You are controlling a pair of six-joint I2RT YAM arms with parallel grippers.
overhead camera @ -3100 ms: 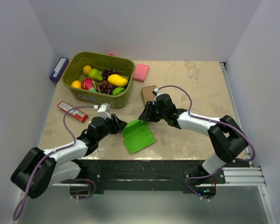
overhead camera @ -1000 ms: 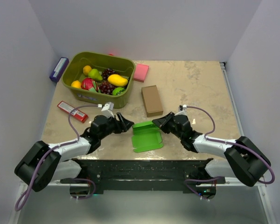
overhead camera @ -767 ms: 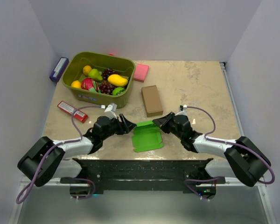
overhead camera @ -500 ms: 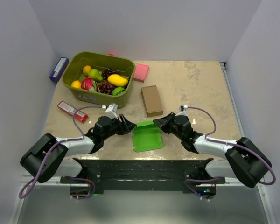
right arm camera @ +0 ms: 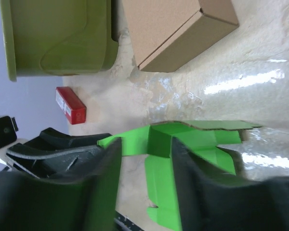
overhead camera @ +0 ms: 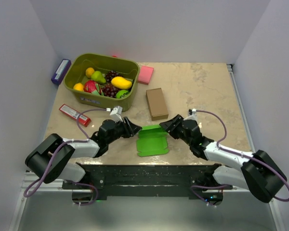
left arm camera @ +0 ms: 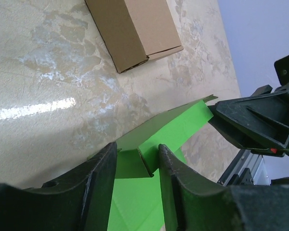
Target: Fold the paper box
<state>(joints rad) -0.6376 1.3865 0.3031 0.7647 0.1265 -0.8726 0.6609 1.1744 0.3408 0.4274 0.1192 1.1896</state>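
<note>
Passing the red packet (overhead camera: 74, 115) and the olive fruit bin (overhead camera: 98, 102) at the left. Reaching in low with the left gripper (overhead camera: 131, 130), holding its jaws partly apart around a raised flap of the paper box (overhead camera: 151, 140), without visibly pinching the card. Finding that bright green box lying partly folded near the front edge of the table (overhead camera: 202, 86), between both grippers, on the near side of the brown cardboard box (overhead camera: 157, 103) and not touching it. Meeting it from the right with the right gripper (overhead camera: 164, 126), holding its jaws apart astride the box's raised back wall, clamping nothing.
</note>
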